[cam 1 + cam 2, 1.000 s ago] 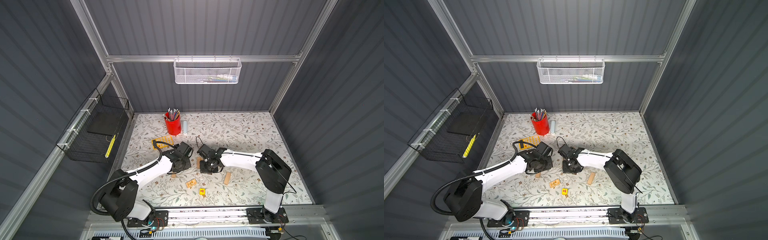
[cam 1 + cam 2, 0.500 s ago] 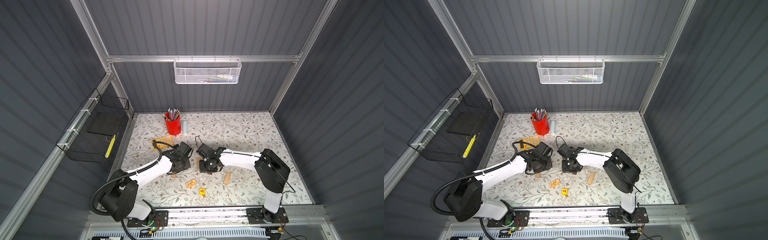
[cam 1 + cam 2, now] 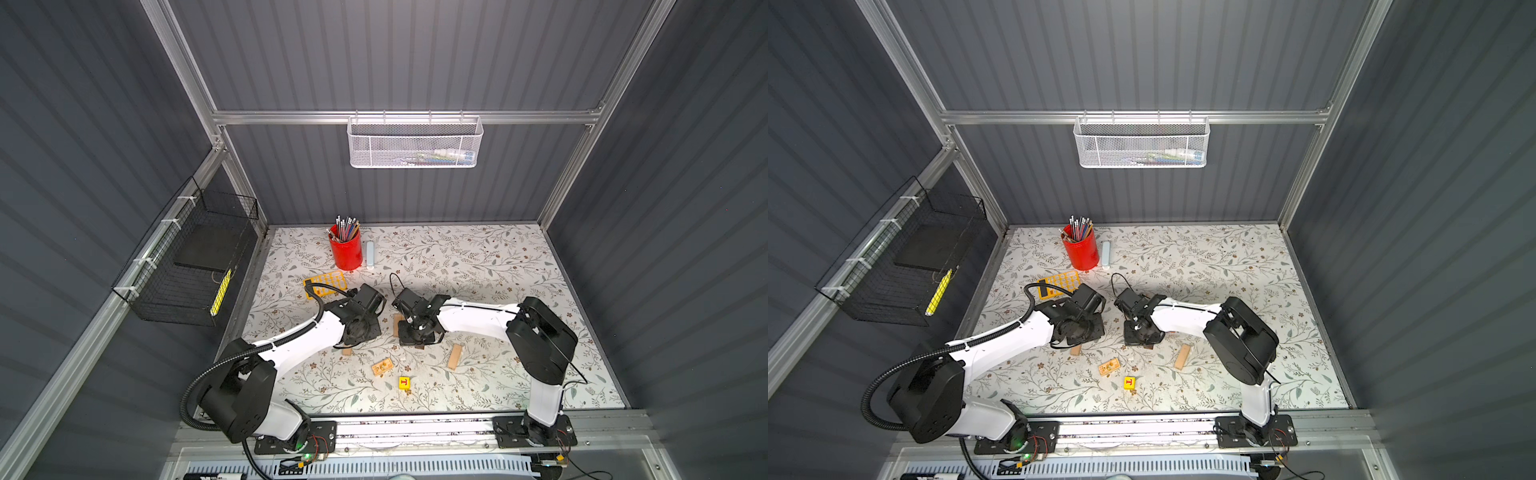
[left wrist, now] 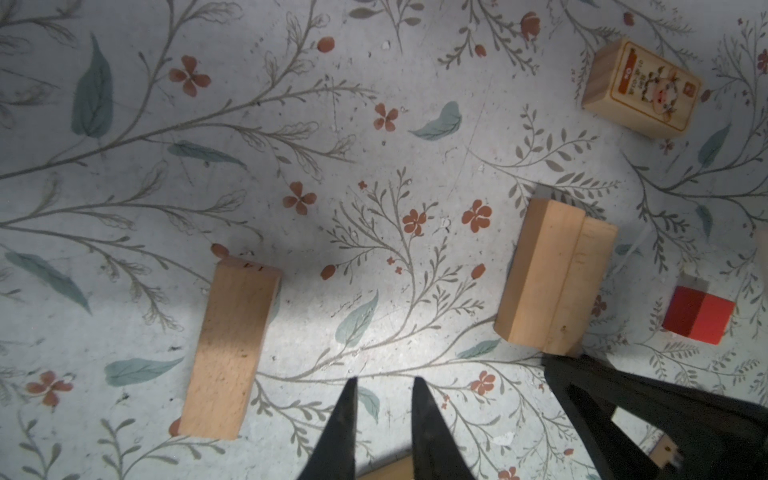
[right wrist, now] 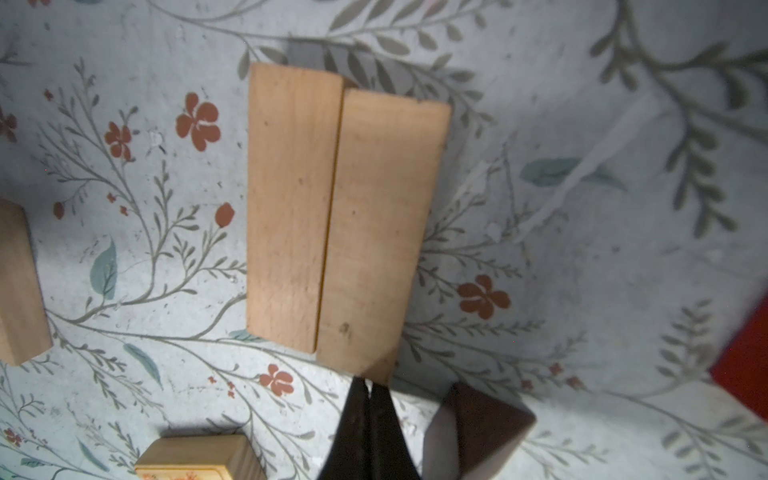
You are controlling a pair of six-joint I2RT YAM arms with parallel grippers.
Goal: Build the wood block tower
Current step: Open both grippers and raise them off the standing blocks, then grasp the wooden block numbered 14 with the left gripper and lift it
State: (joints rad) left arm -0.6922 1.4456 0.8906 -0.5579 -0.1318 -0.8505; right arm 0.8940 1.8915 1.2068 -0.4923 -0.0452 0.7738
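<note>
Two tan planks lie flat side by side, touching, on the floral table; in both top views they sit between the arms. My right gripper is shut, its tips at the near end of one of these planks. A dark brown wedge and a red cube lie close by. My left gripper hovers with a narrow gap and nothing between its tips, beside a single plank. A printed block, a yellow cube and another plank lie toward the front.
A red pencil cup, a pale blue tube and an orange calculator stand behind the left arm. A black wire basket hangs on the left wall and a white mesh basket on the back wall.
The right gripper has stayed at the paired planks. The left arm has stayed put.
</note>
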